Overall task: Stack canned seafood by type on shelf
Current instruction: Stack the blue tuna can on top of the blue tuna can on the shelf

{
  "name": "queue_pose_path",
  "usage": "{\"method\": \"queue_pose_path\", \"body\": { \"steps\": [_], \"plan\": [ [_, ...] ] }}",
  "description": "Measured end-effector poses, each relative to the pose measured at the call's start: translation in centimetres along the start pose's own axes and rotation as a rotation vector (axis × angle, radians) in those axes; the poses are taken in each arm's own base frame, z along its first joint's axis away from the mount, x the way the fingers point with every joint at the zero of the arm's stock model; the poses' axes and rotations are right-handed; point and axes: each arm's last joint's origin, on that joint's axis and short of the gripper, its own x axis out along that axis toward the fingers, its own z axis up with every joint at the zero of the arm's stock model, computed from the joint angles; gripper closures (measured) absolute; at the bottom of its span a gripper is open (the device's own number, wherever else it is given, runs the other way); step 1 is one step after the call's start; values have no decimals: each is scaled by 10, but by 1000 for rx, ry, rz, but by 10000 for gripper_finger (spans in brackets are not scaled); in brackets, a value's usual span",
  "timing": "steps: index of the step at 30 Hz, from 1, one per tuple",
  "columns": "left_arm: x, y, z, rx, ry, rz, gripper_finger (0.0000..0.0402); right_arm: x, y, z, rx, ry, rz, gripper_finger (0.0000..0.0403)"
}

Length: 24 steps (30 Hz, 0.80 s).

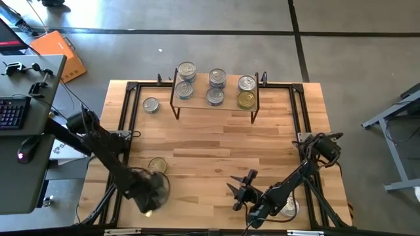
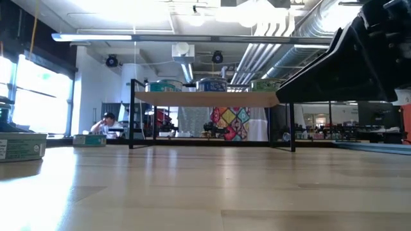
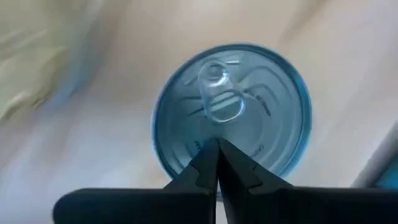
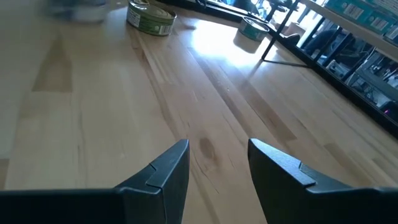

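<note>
The shelf stands at the table's far edge and bears several canned seafood tins, some stacked and one gold-topped. One tin rests on the table left of the shelf, and another sits near the front left. My left gripper is shut and points straight down over a silver-topped tin with a pull tab. Its own body hides that tin from above. My right gripper is open over bare wood near the front edge. My left gripper's shut fingertips point down over the tin's lid, between the pull tab and the rim. I cannot tell whether they touch it.
A tin lies under my right arm at the front right. Black rails run along the table's sides. A desk with a keyboard stands off to the left. A person sits far behind the table. Bare wood lies mid-table.
</note>
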Motion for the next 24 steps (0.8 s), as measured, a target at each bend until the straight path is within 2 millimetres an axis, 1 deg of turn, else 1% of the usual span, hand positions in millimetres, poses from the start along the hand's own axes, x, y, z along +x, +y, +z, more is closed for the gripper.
{"method": "queue_pose_path", "body": {
  "steps": [2, 4, 6, 8, 11, 14, 16, 18, 21, 24],
  "plan": [
    [-3, -12, 13, 47, -134, -75, 401, 1, 0, 1, 5, 0, -2, 247],
    [-6, -17, 28, 121, -307, -75, 401, 1, 0, 1, 8, -2, -2, 247],
    [-16, -29, 47, 138, -473, -138, 401, 2, 0, 1, 10, -1, -4, 247],
    [-22, -31, 59, 204, -547, -123, 401, 4, -1, 2, 13, 0, -7, 247],
    [-22, -35, 69, 344, -590, -121, 401, 4, -1, 2, 15, 1, -5, 247],
    [-26, -37, 70, 495, -616, -102, 400, 4, -1, 2, 17, 7, 3, 247],
    [-24, -37, 67, 578, -578, -106, 388, 4, -1, 2, 18, 7, 3, 247],
    [-24, -40, 65, 641, -550, -146, 366, 4, 0, 2, 19, 8, 5, 247],
    [-23, -43, 57, 756, -495, -179, 323, 6, -1, 2, 25, 9, 2, 247],
    [-14, -44, 45, 922, -443, -136, 278, 10, -3, 3, 33, 14, -5, 247]
  ]
}}
